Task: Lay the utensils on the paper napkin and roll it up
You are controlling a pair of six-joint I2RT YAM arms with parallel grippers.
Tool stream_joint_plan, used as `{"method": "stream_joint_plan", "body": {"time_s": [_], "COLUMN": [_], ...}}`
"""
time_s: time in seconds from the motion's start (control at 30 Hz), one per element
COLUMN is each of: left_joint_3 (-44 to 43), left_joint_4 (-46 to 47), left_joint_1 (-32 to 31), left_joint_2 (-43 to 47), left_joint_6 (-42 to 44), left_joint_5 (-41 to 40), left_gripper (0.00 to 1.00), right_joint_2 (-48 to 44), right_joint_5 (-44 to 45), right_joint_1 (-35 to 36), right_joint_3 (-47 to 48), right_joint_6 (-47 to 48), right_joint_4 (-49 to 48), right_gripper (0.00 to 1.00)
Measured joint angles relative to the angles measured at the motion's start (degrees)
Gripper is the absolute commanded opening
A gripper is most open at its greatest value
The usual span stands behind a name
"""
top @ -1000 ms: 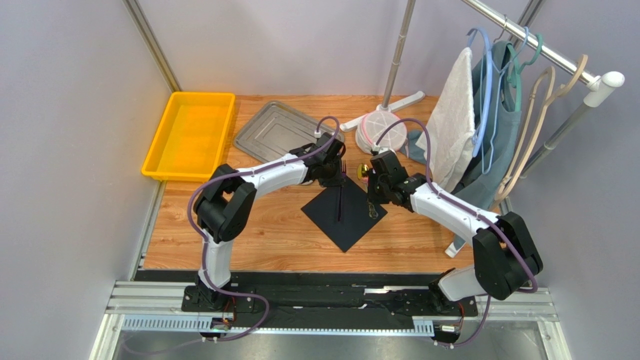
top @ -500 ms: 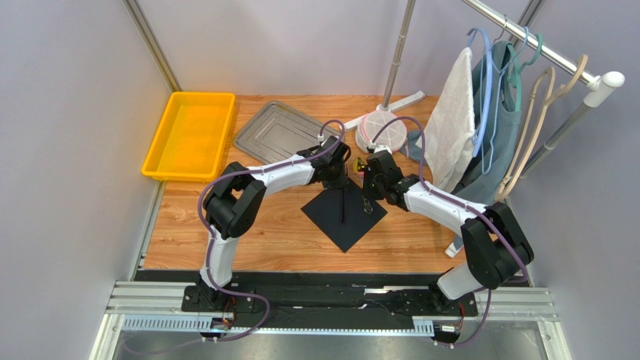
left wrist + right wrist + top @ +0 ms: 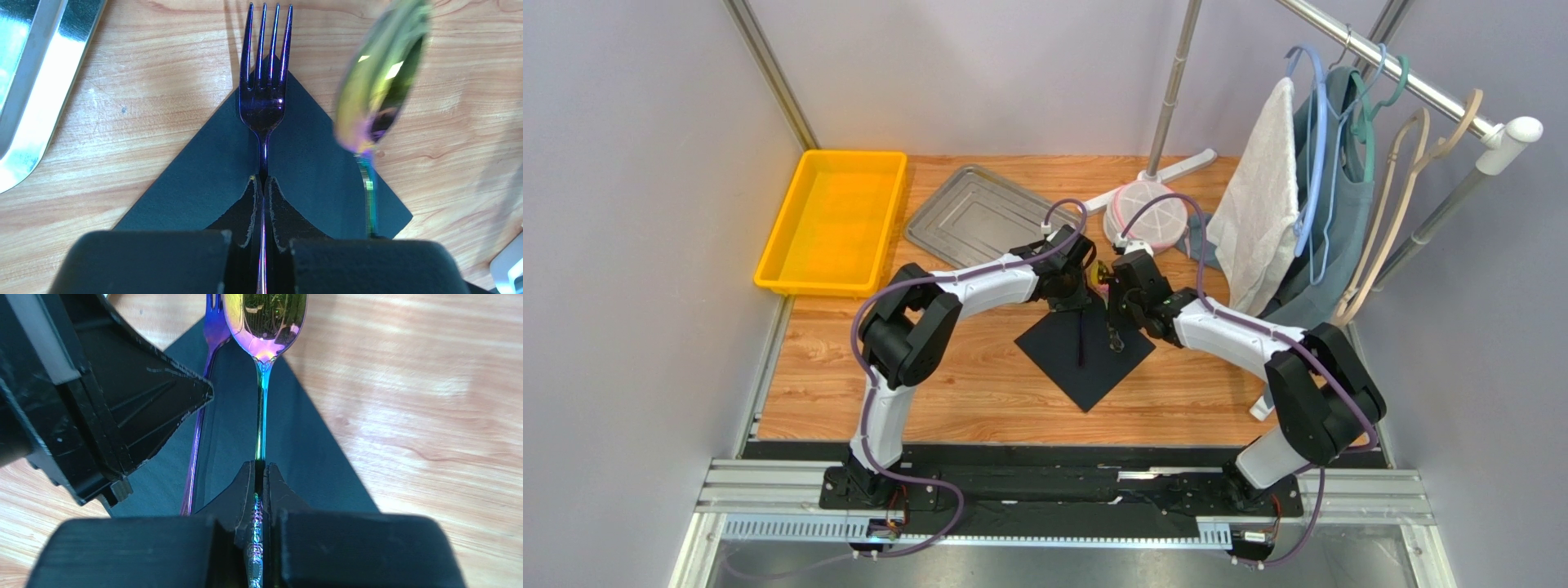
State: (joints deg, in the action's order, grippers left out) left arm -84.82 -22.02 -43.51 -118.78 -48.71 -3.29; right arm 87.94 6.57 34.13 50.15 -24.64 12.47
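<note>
The black paper napkin (image 3: 1081, 368) lies as a diamond on the wooden table. My left gripper (image 3: 262, 180) is shut on the purple fork's (image 3: 264, 92) handle. The fork runs along the napkin (image 3: 202, 177), with its tines past the far corner. My right gripper (image 3: 260, 468) is shut on the greenish handle of the spoon (image 3: 265, 321). The spoon's gold bowl points away, just right of the fork (image 3: 196, 441) and over the napkin's (image 3: 307, 453) right part. In the left wrist view the spoon (image 3: 380, 79) is blurred. Both grippers (image 3: 1081, 288) (image 3: 1122, 300) stand side by side at the napkin's far corner.
A grey metal tray (image 3: 977, 211) and a yellow bin (image 3: 832, 221) sit at the back left. A white round container is just behind the grippers. A white towel (image 3: 1259, 202) and hangers hang on the rack at the right.
My right gripper has carried the spoon slightly leftward, closer to the fork. The left gripper shifted slightly right at first, then held still with the fork.
</note>
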Motion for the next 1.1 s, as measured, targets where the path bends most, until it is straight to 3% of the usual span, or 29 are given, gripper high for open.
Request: {"method": "stream_joint_plan", "body": {"time_s": [0.33,0.47,0.87,0.97,1.1], "left_joint_3": [-0.5,-1.2,-3.1,-4.0,-4.2], "left_joint_4": [-0.8,-1.4,-3.7,-3.9,-4.9], "left_joint_1": [0.0,0.0,0.0,0.0,0.0], "left_joint_2": [-1.0,-1.4,-1.6,-1.4,-0.2], "left_joint_6": [0.0,0.0,1.2,1.5,2.3], "left_joint_5": [-0.7,-0.5,0.2,0.4,0.4], "left_gripper": [0.15,0.32,0.44,0.58,0.64], "right_joint_2": [2.0,2.5,3.6,3.6,3.6], "right_joint_5": [0.4,0.5,0.4,0.4,0.4], "right_joint_1": [0.7,0.7,0.7,0.7,0.7], "right_joint_3": [0.0,0.0,0.0,0.0,0.0], "right_joint_6": [-1.3,-1.5,-2.1,-2.1,-2.1], "right_joint_4": [0.0,0.0,0.0,0.0,0.0], "right_gripper": [0.00,0.00,0.00,0.00,0.00]}}
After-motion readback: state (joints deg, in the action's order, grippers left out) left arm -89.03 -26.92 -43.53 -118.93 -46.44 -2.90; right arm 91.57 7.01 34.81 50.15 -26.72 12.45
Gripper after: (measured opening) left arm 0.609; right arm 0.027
